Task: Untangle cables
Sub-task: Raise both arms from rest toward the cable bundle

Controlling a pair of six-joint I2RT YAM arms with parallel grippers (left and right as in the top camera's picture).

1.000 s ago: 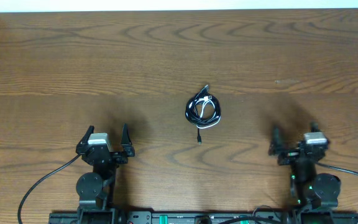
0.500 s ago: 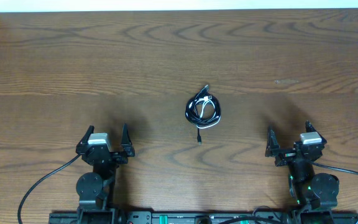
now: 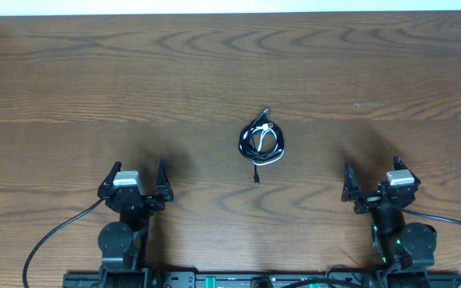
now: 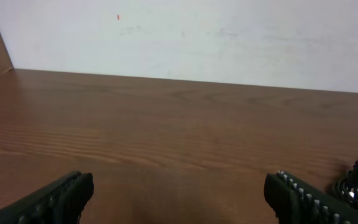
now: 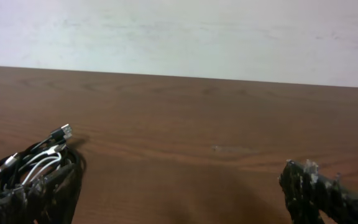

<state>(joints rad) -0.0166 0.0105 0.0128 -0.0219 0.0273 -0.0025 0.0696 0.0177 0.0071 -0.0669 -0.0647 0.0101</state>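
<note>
The cables (image 3: 262, 140), a coiled black-and-white bundle, lie at frame centre on the counter (image 3: 214, 72), long axis running top to bottom, up-frame of and between the spread, empty left fingers (image 3: 161, 173) and right fingers (image 3: 347, 182), the latter apparently slightly nearer.

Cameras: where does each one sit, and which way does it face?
Overhead: above the table, looking straight down on cables, left hand and right hand.
Left wrist: low behind the open left hand, facing the far wall; fingers show.
Right wrist: same, behind the right hand.
Shared: all three see the cables.
</note>
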